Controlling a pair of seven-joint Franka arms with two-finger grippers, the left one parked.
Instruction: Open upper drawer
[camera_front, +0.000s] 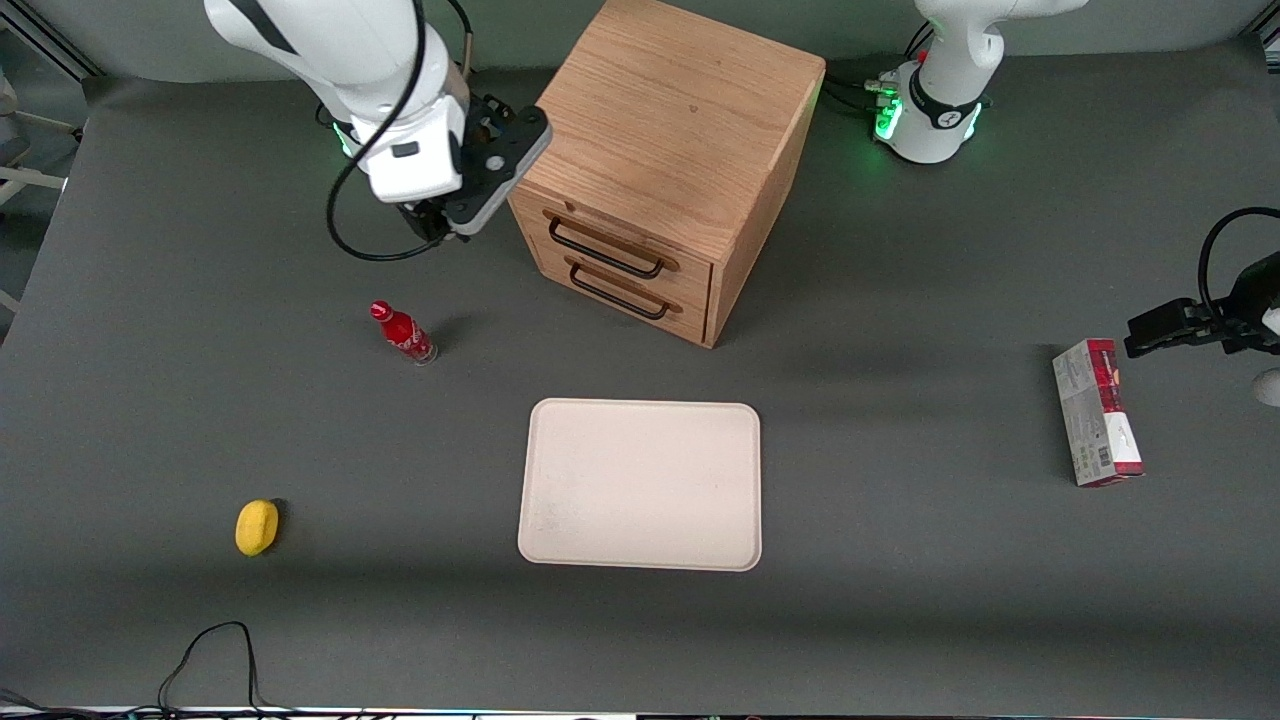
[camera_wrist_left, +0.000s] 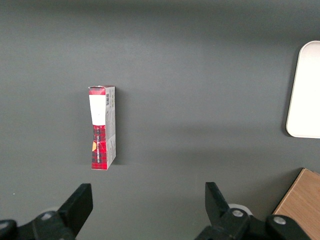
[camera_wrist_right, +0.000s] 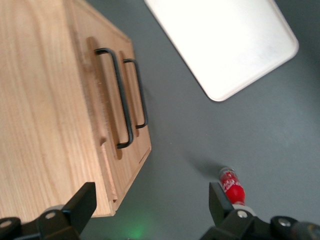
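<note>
Front view: upper left of the frame, my black two-finger gripper (camera_front: 437, 228) hangs with jaws spread wide and empty. Right of it, at upper centre, the upper drawer (camera_front: 620, 243) is shut. I judge it rigid and light-sliding; I'd take its long black wire handle (camera_front: 603, 252) mid-span.

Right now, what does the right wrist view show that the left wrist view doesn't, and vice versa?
Only the right wrist view: the upper drawer, shut, with its long black handle, the lower drawer beneath it, the red bottle on the table, and the gripper open, hovering beside the cabinet's front corner, touching nothing.

Only the left wrist view: the red and white carton lying on the mat.

Both: the cream tray, the oak cabinet (just a corner in the left wrist view), and the grey mat.
</note>
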